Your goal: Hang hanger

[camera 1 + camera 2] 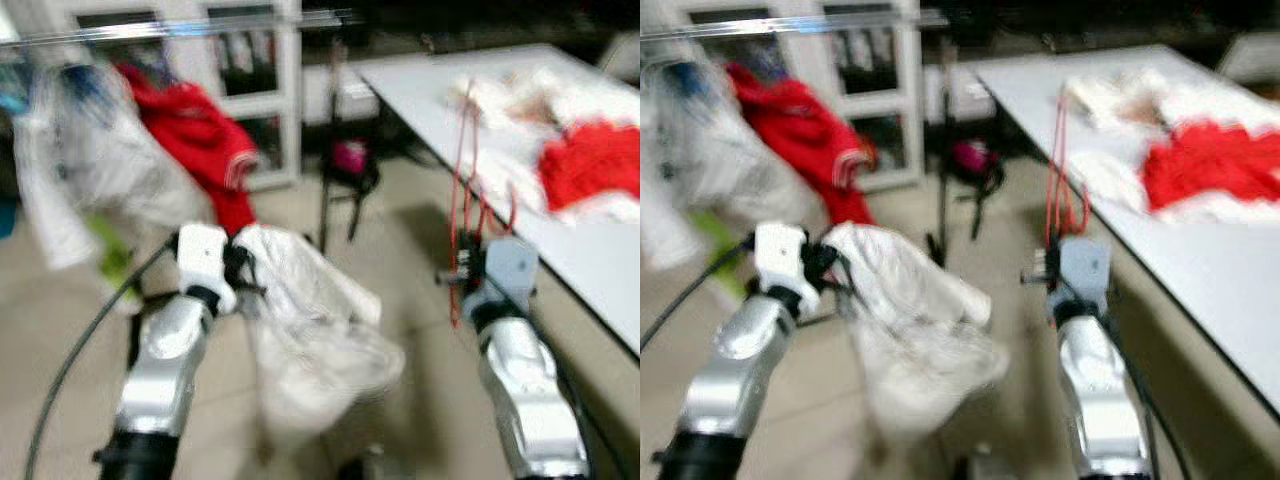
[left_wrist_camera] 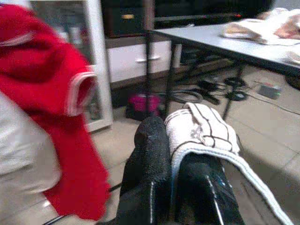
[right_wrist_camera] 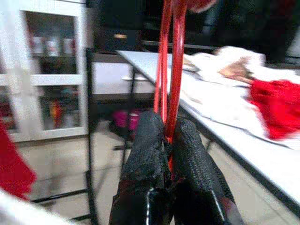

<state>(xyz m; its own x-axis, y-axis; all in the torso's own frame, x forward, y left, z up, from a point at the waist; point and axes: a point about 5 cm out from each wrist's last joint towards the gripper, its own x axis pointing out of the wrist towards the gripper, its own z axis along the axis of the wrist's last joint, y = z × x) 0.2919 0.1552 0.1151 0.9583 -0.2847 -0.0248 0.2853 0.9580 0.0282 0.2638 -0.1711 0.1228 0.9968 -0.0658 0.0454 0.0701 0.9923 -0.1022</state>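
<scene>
Gripping the red hanger (image 3: 169, 70) between closed fingers, the right gripper (image 3: 169, 140) holds it upright beside the white table (image 1: 600, 260) (clothes lie on top). The left gripper (image 2: 174, 154) is clamped on a white garment (image 1: 310, 330), near the clothes rail (image 1: 180, 28).
</scene>
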